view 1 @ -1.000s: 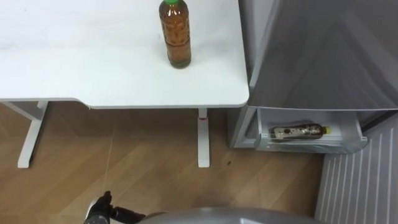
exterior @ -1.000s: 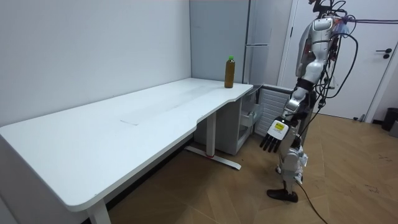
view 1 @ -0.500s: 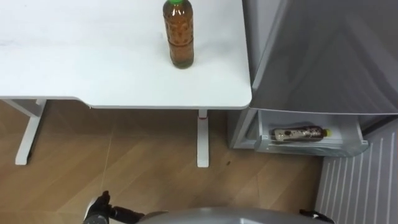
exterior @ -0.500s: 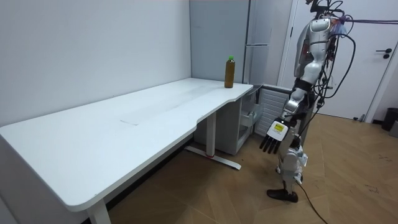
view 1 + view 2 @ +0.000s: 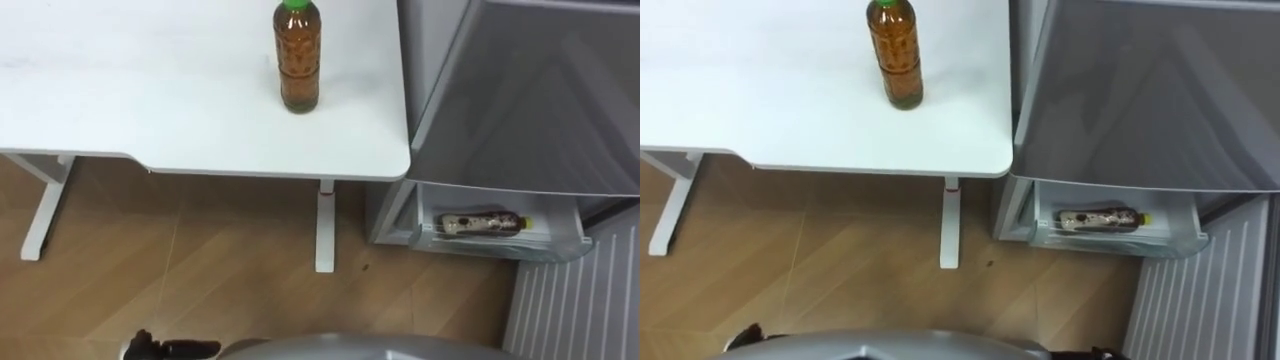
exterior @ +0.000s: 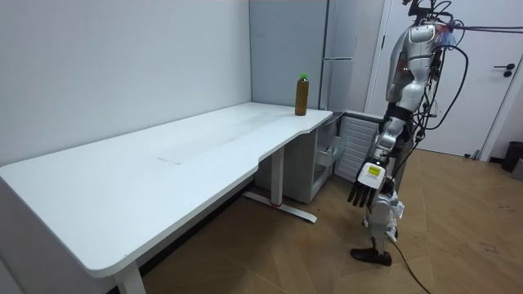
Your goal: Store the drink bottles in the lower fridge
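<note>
Progress looks to be about half made. One second bottle lies on its side in the open drawer at the bottom of the grey fridge, so that drink seems to be delivered. The tea bottle, amber with a green cap, stands upright on the white surface, close to its right edge and set back from the front edge, and nothing touches it. It remains to be fetched, carried over and laid in the drawer, which would then probably need shutting.

In the room view the left hand hangs at the robot's side, well below the surface's height. Its fingers are straight, slightly spread and point down, and they hold nothing. The robot stands upright on the wooden floor off the surface's right front corner, facing both the surface and the fridge.

That surface is long and bare apart from the tea bottle. It runs along a pale wall, and its right end sits just beside the fridge. A ribbed panel, white, stands next to the drawer. It may be the lower door swung open, though I cannot tell for sure. A white door closes the room behind the robot, at the room view's right.
</note>
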Tool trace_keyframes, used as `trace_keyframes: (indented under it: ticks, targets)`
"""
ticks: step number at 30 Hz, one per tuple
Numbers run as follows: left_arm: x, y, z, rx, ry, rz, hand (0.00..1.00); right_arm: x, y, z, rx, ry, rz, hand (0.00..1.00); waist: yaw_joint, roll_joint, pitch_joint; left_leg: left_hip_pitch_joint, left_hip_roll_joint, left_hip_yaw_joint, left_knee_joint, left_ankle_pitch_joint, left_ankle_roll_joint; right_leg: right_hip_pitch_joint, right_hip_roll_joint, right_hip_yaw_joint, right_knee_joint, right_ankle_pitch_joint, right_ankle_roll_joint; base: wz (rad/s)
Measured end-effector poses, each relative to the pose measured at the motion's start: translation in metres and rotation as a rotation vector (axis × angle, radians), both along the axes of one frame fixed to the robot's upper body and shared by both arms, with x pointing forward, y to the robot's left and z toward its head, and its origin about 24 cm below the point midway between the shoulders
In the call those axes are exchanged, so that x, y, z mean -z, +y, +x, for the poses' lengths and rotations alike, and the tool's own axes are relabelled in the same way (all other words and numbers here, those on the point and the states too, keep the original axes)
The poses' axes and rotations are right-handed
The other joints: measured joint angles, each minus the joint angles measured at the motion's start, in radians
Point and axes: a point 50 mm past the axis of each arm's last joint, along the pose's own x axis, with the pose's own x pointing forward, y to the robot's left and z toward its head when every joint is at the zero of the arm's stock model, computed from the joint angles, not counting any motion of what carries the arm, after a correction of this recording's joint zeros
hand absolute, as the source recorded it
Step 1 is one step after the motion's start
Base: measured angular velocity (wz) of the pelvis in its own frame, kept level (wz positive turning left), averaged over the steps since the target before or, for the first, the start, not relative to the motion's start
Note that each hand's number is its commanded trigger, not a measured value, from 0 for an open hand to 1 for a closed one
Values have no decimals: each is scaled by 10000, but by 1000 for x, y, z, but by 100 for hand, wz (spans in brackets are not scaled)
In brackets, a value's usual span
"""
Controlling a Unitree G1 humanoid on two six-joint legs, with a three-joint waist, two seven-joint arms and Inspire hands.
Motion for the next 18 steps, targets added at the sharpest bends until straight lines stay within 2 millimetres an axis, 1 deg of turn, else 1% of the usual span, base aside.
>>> trace_keyframes:
  ticks: [1, 4, 5, 7, 10, 12, 13, 16, 18]
  targets:
    - [0, 0, -1, -485, -101, -59, 0, 0, 0, 0, -11, 8, 3, 0, 2, 10, -3, 16, 0, -1, 3, -3, 1, 4, 0, 1, 1, 0, 0, 0]
    - [-1, 4, -3, -2913, -632, -272, 0, 0, 0, -1, 46, 42, 4, 0, 22, 40, 12, 112, 3, -30, 13, -29, 3, 118, 0, -2, 0, 0, 0, 0]
    - [-1, 5, -3, -3190, -693, -277, 0, 0, 0, -2, 59, 42, 2, 0, 16, 43, 13, 113, 5, -40, 23, -46, 7, 139, 0, -7, 1, 0, 1, 0]
    - [-5, 9, 4, -4452, -1294, -262, 0, 0, -1, -5, 145, 62, -30, 0, 151, 76, 3, 108, 13, -46, 64, -84, 4, 151, 2, 41, 4, -1, 2, -2]
    - [-12, 17, 15, -5744, -2141, 24, 0, 0, -2, -7, 25, 149, -157, 0, 289, 110, -4, 130, 15, -20, 122, -85, 7, 139, 2, 56, 48, -1, 2, -1]
    - [-15, 21, 20, -5881, -2369, 375, 0, -1, -3, -7, -219, 115, -293, 0, 386, 162, -14, 182, 22, -7, 158, -85, 8, 144, 2, 61, 72, 0, 1, -4]
    - [-17, 22, 25, -5942, -2450, 540, 0, -1, -4, -9, -268, 127, -383, 0, 465, 213, -4, 238, 30, 0, 168, -88, 12, 140, 4, 52, 126, 0, 1, -5]
    - [-24, 28, 34, -5990, -2750, 1047, 0, -2, -6, -7, -431, 80, -570, 0, 482, 293, -5, 219, 33, -28, 193, -94, 17, 139, 5, 29, 133, 1, 0, 0]
    - [-41, 40, 49, -5750, -3405, 2194, 0, -2, -7, -3, -403, -150, -609, 0, 478, 333, -13, 218, 44, -38, 227, -94, 16, 141, 12, 33, 140, 1, 0, 0]
